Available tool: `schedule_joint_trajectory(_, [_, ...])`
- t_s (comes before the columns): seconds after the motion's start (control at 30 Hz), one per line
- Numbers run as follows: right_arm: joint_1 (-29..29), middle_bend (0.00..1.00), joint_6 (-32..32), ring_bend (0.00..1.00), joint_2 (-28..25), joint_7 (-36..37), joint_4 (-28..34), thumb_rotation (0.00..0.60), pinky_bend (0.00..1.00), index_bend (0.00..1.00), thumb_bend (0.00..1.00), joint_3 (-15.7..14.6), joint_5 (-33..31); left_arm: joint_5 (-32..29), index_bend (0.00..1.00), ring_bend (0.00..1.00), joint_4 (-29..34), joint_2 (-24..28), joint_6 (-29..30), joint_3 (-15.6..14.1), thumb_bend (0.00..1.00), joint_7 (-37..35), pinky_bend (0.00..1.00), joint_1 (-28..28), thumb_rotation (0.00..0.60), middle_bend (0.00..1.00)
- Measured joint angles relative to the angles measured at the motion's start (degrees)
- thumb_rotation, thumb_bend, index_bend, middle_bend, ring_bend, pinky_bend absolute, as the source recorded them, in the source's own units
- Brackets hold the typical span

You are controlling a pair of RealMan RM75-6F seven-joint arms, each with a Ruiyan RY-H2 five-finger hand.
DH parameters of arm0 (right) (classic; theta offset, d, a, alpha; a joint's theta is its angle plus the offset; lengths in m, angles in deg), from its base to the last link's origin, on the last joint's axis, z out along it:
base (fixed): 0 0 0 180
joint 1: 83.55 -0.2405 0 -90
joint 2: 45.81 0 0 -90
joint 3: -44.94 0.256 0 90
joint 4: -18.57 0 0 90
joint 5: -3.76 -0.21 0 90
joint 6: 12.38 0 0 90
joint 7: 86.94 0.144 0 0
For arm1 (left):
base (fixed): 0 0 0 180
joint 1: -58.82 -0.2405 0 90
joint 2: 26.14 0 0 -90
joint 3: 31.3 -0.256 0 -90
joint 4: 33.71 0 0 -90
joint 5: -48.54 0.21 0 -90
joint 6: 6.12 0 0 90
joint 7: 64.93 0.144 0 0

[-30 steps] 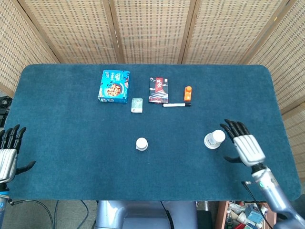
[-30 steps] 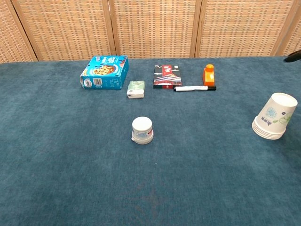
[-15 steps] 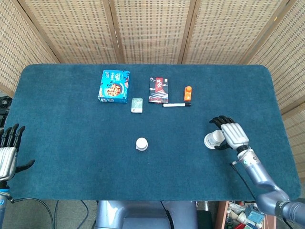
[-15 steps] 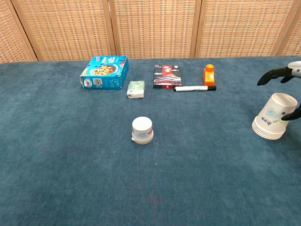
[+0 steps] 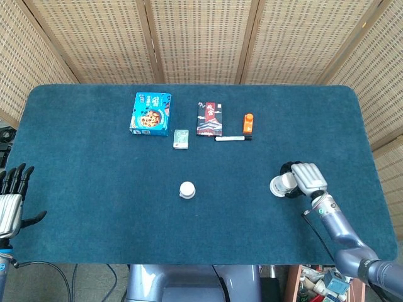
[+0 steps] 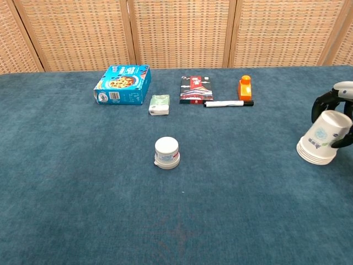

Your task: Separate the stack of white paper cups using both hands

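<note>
The right hand point(image 5: 305, 178) has moved in and now curls its fingers around the top of the stack of cups point(image 6: 322, 141), low on the right side of the table point(image 5: 94, 189). The grab has begun. The left hand point(image 5: 11, 204) stays spread and empty at the lower left edge.

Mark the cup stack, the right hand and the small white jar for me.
cup stack point(image 6: 319, 144), chest view, printed side wall
right hand point(image 5: 307, 178), head view, back of hand
small white jar point(image 6: 166, 150), chest view, lid
</note>
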Motion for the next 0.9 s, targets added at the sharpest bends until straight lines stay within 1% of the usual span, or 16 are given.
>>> schedule_joint_trajectory(0.13, [-0.1,0.55,0.0,0.45,0.2,0.9,-0.7,0.600,0.62,0.54,0.35,-0.2,-0.1,-0.1,0.00,0.00,-0.1,-0.2,-0.1,0.0,0.12,0.3,0.00,0.1,0.600,0.00])
schedule_joint_trajectory(0.33, [0.2,0.56,0.6,0.45,-0.3,5.8,0.5,0.600,0.62,0.55,0.36,0.4,0.9,0.1,0.00,0.00,-0.5,-0.4,-1.0,0.1,0.12,0.6,0.00,1.0,0.600,0.00])
schedule_joint_trajectory(0.43, [0.0,0.56,0.3,0.46,-1.0,9.9,2.5,0.600,0.62,0.55,0.37,1.5,1.0,1.0,0.00,0.00,-1.0,-0.6,-1.4,0.5,0.13,0.6,0.00,2.1,0.600,0.00])
schedule_joint_trajectory(0.5, [-0.6,0.56,-0.4,0.46,-1.7,12.6,4.6,0.600,0.62,0.55,0.37,2.8,0.8,1.8,0.00,0.00,-1.6,-0.7,-1.7,1.0,0.13,0.6,0.00,3.1,0.600,0.00])
schedule_joint_trajectory(0.6, [-2.3,0.56,-2.4,0.46,-2.3,14.8,7.2,0.600,0.62,0.55,0.37,5.2,-0.6,3.0,0.00,0.00,-2.5,-0.9,-2.5,1.8,0.13,1.0,0.00,5.1,0.600,0.00])
schedule_joint_trajectory(0.73, [-5.1,0.56,-5.5,0.46,-2.0,16.2,8.7,0.600,0.62,0.55,0.37,7.8,-5.7,5.0,0.00,0.00,-3.5,-1.3,-3.9,3.3,0.13,0.8,0.00,8.6,0.600,0.00])
schedule_joint_trajectory(0.9, [-9.8,0.57,-9.0,0.46,0.3,18.6,9.2,0.600,0.63,0.55,0.38,11.4,-16.8,8.4,0.00,0.00,-5.6,-3.2,-4.5,5.4,0.13,-0.8,0.00,13.2,0.600,0.00])
